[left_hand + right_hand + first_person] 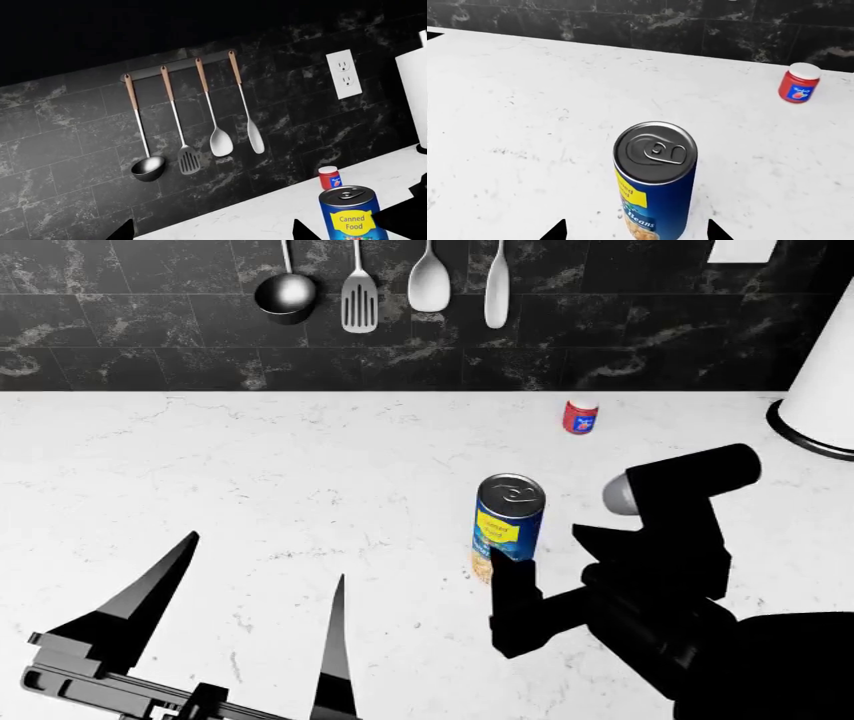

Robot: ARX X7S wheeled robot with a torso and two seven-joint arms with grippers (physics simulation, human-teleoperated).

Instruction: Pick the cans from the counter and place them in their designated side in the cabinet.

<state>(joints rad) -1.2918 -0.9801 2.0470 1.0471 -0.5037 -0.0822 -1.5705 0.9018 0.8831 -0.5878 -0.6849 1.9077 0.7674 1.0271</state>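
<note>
Right gripper [514, 590] spread in front of tall blue yellow-label can [509, 525] upright on white marble counter [267, 480]; tiny red can [579, 416] behind; left gripper [260, 615] spread, empty.

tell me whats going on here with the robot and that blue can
The robot's right gripper is open in front of the tall blue can, which stands upright on the white counter; contact is unclear. The left gripper hangs open and empty off to the side. The tiny red can waits near the wall.
</note>
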